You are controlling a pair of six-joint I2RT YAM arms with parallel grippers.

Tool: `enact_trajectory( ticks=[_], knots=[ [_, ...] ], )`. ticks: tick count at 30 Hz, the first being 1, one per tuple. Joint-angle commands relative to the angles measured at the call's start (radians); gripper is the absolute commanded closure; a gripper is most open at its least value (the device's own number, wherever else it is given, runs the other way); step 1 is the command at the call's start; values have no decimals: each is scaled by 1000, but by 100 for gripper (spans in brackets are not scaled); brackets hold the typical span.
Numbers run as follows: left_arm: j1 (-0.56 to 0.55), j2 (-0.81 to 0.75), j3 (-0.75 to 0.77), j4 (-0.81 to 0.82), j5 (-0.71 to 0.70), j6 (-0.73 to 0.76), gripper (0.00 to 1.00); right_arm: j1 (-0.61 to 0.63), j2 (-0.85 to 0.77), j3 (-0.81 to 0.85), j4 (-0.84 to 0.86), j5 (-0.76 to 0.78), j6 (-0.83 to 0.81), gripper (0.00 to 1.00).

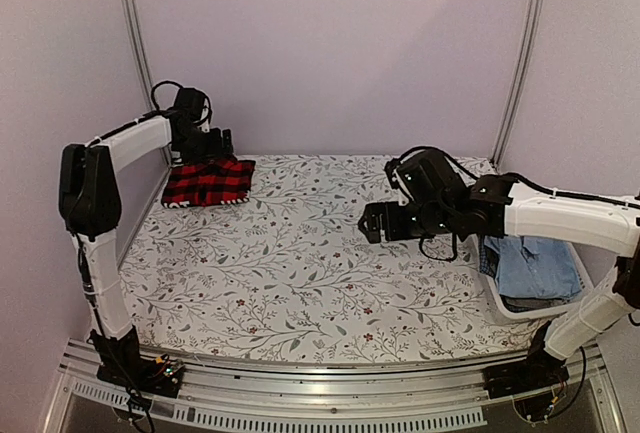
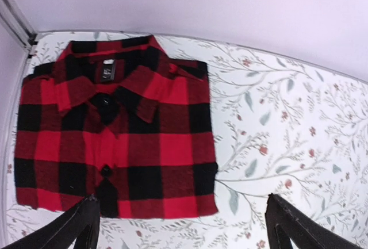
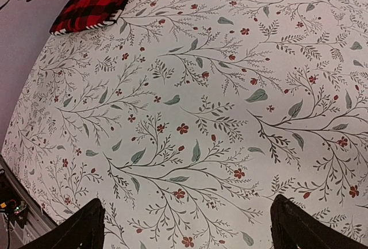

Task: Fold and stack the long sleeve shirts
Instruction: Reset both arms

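Folded soft-cloth shirt (image 2: pixel 115 134) at the table's far left corner: red-and-black buffalo check, with black buttons (image 2: pixel 107 170) down the front. Table cover (image 1: pixel 300 263) is white, printed with grey-green leafy vines and small red flowers. White plastic basket (image 1: pixel 582 278) at the right edge holds faded blue denim cloth (image 1: pixel 535 265).

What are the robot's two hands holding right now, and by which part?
Nothing. The left hand hangs open over the folded red-and-black shirt; the right hand is open over the flowered tablecloth.
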Motion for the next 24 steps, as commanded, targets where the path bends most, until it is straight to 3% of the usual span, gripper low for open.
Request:
enact_trajectory(
  ticks=[1, 11, 19, 24],
  knots=[
    [-103, -146, -205, 149, 144, -58, 0, -13, -79, -11, 39, 58, 1, 1],
    [-384, -426, -592, 344, 184, -145, 0, -29, -193, -103, 107, 134, 23, 1],
    [-558, -564, -694, 399, 116, -177, 0, -37, -251, -145, 158, 242, 16, 1],
    [-593, -659, -759, 431, 77, -200, 0, -37, -285, -172, 193, 305, 15, 1]
  ],
)
